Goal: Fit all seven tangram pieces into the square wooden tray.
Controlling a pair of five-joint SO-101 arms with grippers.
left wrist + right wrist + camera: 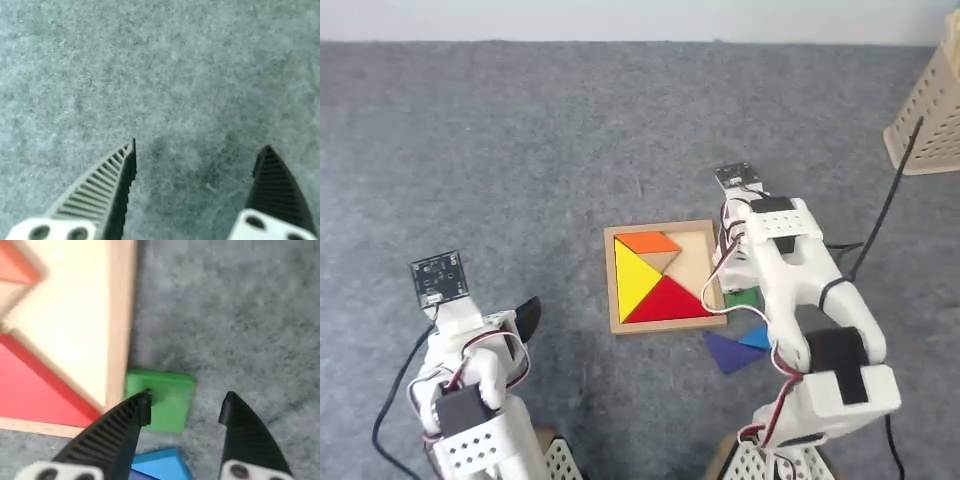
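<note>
Fingers (117, 435) of the right gripper (186, 401) stand wide apart and hold nothing. They are black, ribbed and tapered to points. One tip lies over the edge of the green square (167, 390), and the other is over the carpet (240, 305) beside it. The left gripper (200, 150) has the same two ribbed fingers, also spread wide and with nothing between them, above bare grey carpet well away from the puzzle.

The square wooden tray (611, 290) is pale wood with a raised rim and a smooth floor, and it lies flat on the short-piled grey carpet between the two arms. Four flat pieces sit inside it: one orange piece (648, 242) along the far side, one large yellow triangle (632, 280), one large red triangle (670, 298) and one small tan triangle (663, 261). The corner next to the right arm is bare wood.

Three pieces lie outside it on the carpet. The green square is just beside the tray's outer rim, and the blue piece (757, 338) and the purple triangle (728, 351) touch each other nearer the arm's base.

A beige perforated object (932, 110) stands on the carpet toward the far right corner.
</note>
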